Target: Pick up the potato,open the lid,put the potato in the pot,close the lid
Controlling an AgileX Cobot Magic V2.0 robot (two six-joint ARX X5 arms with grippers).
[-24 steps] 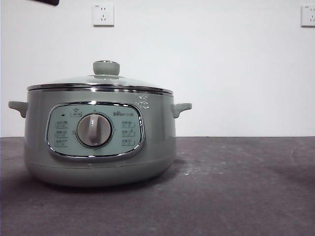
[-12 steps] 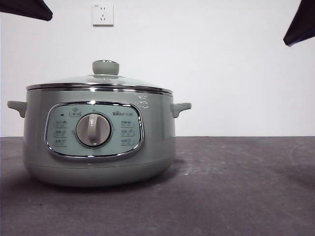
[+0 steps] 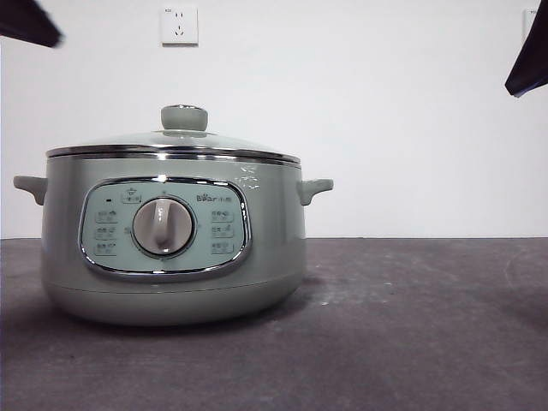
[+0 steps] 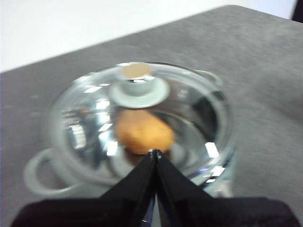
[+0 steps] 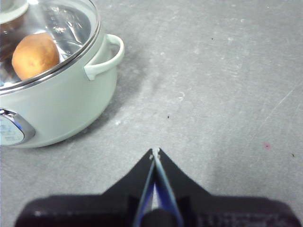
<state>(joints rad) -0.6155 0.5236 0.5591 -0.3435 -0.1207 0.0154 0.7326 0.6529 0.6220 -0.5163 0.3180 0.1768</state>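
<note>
Potato inside pot, under seated lid, knob at 12 o'clock on the dome. Left gripper above the lid, jaws together and empty; right gripper over bare table at 3 o'clock from the pot, jaws together, empty. Versus half a second ago: both dark arm tips lower in the front view, pot and lid unmoved; task judged complete, arms lowering.
</note>
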